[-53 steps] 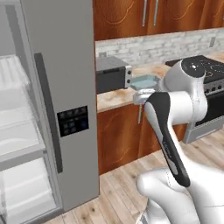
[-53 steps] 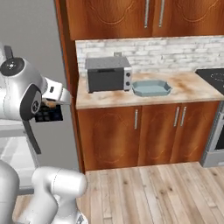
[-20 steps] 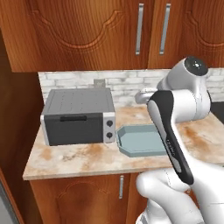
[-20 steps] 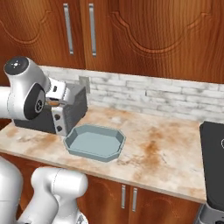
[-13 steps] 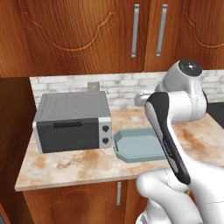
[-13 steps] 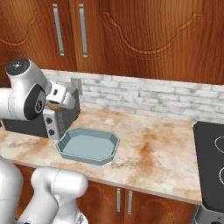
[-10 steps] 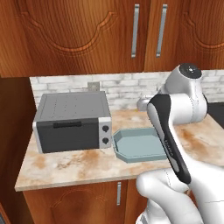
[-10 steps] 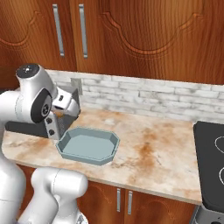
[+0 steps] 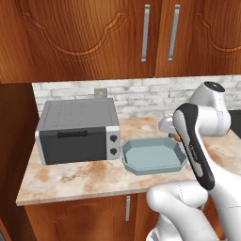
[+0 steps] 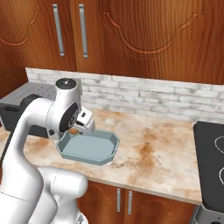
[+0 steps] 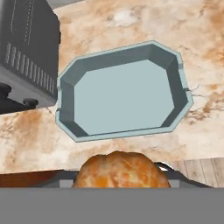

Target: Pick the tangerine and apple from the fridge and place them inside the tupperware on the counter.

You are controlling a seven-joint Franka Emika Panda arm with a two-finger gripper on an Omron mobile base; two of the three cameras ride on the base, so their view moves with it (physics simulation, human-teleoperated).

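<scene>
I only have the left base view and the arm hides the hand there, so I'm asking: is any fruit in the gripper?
Observer: Yes. The hand view shows the tangerine sitting between the finger tips of the gripper.
Operator: Where is it relative to the tupperware?
Observer: In the right base view the gripper hangs by the tupperware's far corner on the toaster oven side, above it, not inside.
Operator: Anything in the part the arm covers for me?
Observer: No. The hand view shows the whole tupperware floor bare, with no apple in it.
</scene>
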